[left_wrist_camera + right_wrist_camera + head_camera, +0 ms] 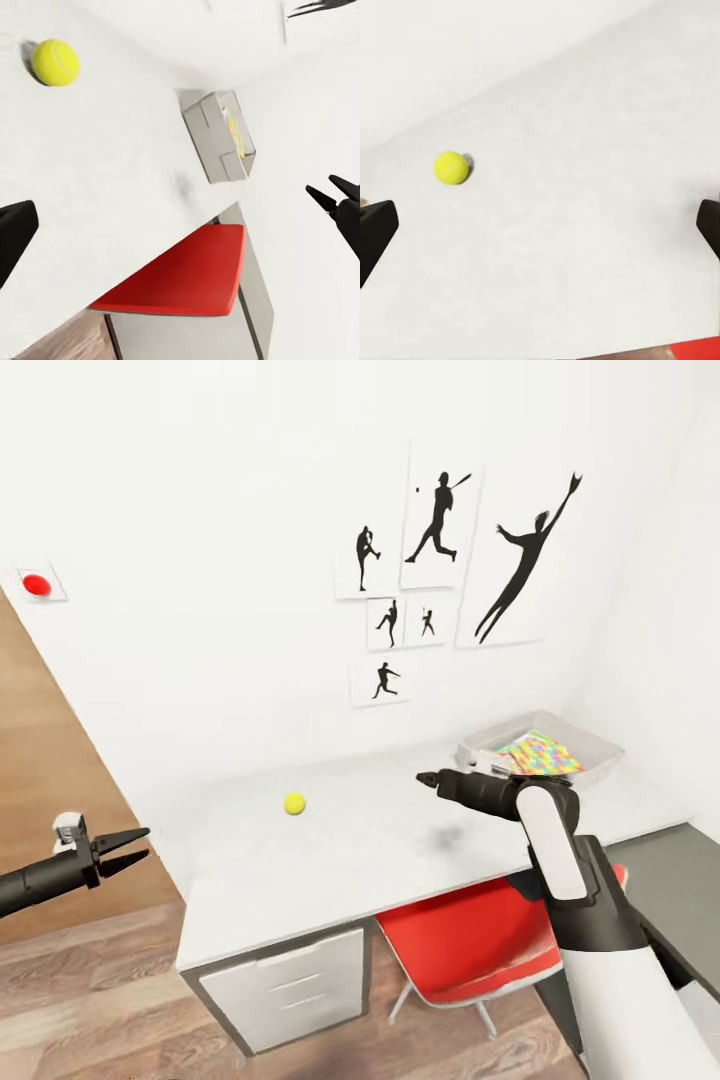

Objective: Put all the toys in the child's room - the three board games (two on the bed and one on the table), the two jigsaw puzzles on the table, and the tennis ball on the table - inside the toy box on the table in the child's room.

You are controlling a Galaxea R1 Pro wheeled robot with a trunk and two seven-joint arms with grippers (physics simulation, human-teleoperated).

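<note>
While the tennis ball [294, 803] lies alone on the pale top of the table [360, 860], nearer the left end than the right, neither claw touches it; the right gripper [428, 779] hangs above the table's middle with its tip turned toward the ball, well apart from it, and in the head view its fingers look drawn close at the tip; the right wrist view, however, shows dark fingers [375, 232] at both edges with bare tabletop and the ball [451, 167] between and beyond them, so the claw stands wide apart and holds nothing. The left gripper [130, 848] is off the table's left end, over the wood-plank floor [90, 980], its two prongs spread in an open fork and empty; the ball lies to its right, on the table, well apart from it; in the left wrist view the ball [55, 61] sits on the tabletop, far ahead. The toy box [590, 745] rests at the far right end of the table against the wall; a jigsaw puzzle [540, 753] of bright pieces lies inside it. A red chair [470, 940] is tucked under the table, and black silhouette pictures [440, 520] hang on the wall above.
</note>
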